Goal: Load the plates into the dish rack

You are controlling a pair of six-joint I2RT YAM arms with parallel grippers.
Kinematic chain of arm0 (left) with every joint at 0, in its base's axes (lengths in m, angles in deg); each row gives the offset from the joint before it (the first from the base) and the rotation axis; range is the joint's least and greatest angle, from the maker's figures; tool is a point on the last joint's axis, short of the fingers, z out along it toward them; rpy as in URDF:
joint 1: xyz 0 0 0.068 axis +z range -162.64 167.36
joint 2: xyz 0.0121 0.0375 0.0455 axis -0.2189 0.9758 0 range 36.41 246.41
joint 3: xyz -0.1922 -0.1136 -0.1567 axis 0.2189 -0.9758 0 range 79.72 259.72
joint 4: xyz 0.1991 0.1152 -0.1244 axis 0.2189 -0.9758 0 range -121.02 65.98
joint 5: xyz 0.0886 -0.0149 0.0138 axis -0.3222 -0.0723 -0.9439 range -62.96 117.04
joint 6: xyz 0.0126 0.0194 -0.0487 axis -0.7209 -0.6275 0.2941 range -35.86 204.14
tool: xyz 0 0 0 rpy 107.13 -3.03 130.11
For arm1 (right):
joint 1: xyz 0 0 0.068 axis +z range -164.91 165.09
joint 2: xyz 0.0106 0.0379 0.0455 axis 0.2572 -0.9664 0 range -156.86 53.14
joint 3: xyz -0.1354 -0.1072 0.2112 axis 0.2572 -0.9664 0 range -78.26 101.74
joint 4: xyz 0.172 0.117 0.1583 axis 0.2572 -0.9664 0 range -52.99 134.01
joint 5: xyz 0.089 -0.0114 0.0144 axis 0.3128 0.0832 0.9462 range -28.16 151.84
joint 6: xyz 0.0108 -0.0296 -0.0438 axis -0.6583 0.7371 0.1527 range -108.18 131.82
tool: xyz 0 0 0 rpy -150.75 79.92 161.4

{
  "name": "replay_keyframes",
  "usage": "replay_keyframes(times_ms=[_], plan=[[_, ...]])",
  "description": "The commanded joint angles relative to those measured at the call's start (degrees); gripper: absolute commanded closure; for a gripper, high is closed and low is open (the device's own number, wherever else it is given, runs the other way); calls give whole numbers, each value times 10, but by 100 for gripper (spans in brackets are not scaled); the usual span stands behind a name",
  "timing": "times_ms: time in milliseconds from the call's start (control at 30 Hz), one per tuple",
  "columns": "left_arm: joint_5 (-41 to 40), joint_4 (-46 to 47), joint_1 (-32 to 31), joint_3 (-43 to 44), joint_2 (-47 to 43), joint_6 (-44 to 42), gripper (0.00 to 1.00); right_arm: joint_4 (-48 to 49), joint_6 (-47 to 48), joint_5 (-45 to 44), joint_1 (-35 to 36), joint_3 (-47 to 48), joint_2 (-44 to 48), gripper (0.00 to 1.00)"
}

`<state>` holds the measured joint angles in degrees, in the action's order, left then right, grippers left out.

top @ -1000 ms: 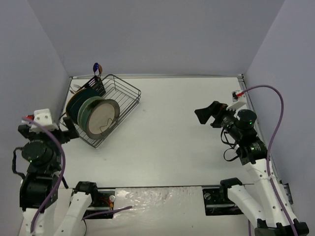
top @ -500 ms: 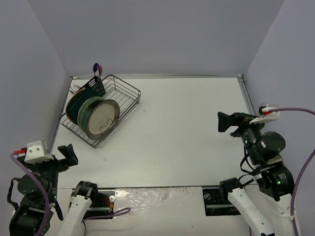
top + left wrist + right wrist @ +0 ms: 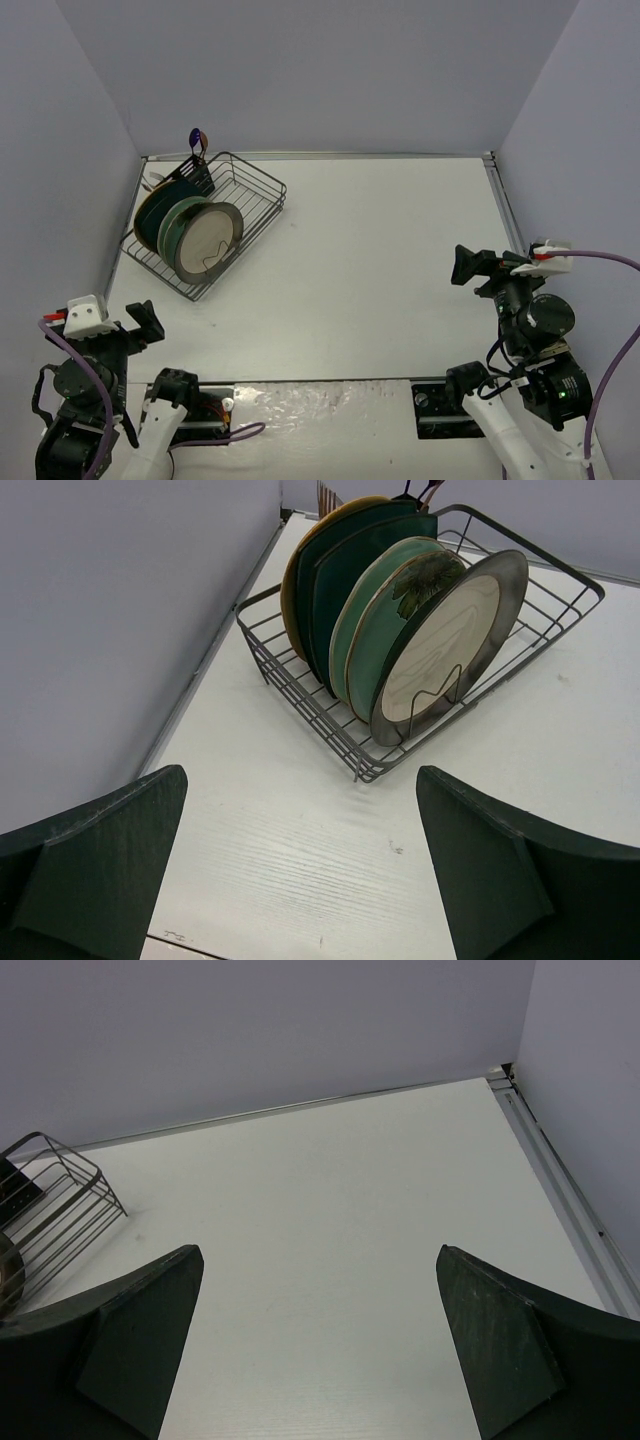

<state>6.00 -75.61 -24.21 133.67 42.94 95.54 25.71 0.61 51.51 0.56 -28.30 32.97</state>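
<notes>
Both arms have drawn back toward their bases; left gripper (image 3: pixel 143 322) and right gripper (image 3: pixel 470 266) gape wide, empty. All plates (image 3: pixel 400 630) stand in the rack (image 3: pixel 560 590), far left. Loading looks done; only parking remains.

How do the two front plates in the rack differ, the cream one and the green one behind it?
The cream plate has a wide dark rim; the green plate has a thin pale edge and a dark leaf-like print. The cream plate shows its whole face; the green plate is half hidden behind it. Both are round and stand leaning on edge in the dish rack.
</notes>
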Motion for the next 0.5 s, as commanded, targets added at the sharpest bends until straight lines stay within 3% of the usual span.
replay_keyframes(times_ms=[0,467], plan=[[-4,45,-2,-4,9,7,3,48,7,-7,4,-1,-7,0],[5,52,-3,-27,15,6,3,53,8,1,4,-5,-4,0]])
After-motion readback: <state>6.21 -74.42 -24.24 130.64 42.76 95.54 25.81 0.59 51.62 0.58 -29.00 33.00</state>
